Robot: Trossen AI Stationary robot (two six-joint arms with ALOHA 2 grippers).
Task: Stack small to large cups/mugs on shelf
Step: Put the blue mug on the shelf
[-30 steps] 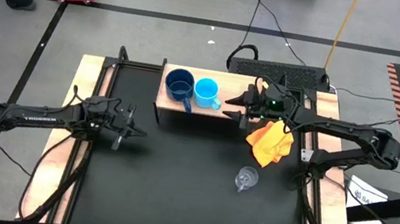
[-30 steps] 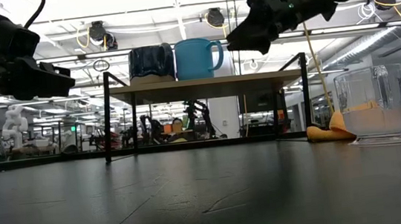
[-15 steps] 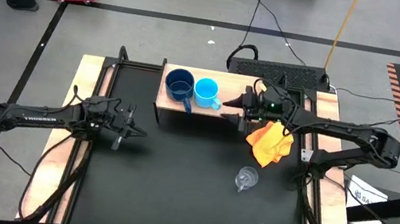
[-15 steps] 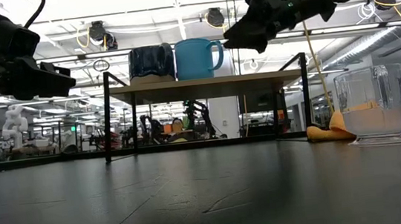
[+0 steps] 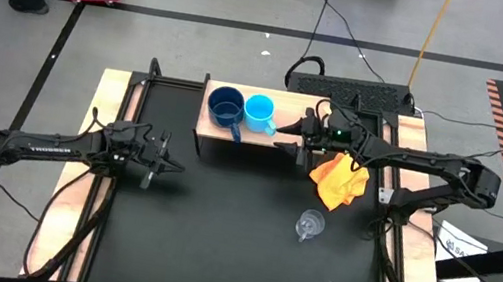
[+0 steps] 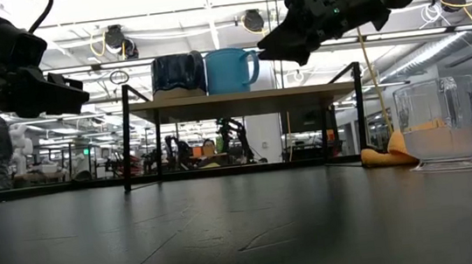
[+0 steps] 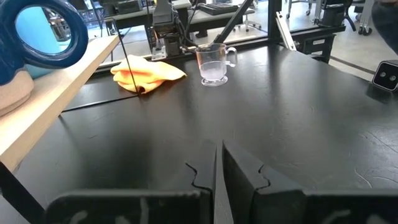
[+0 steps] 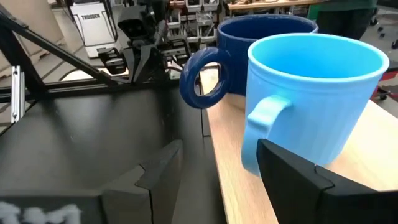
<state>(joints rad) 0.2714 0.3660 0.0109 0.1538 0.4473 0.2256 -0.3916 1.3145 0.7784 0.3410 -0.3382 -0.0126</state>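
Black table, "TROSSEN" on left arm, fingers together; right gripper spread wide beside sky-blue mug.

Navy mug cropped by frame edge; right pincer fingertips spread wide apart, indistinct.

Two dark jointed arms, white TROSSEN lettering on the left arm, black cables, angular dark fingers

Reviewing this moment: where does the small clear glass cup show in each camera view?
High view: clear glass cup on the black mat, lower right of centre.
Low view: at the right edge, nearest the camera.
Left wrist view: upper middle.
Right wrist view: not in it.
Shared landmark: the orange cloth beside it.
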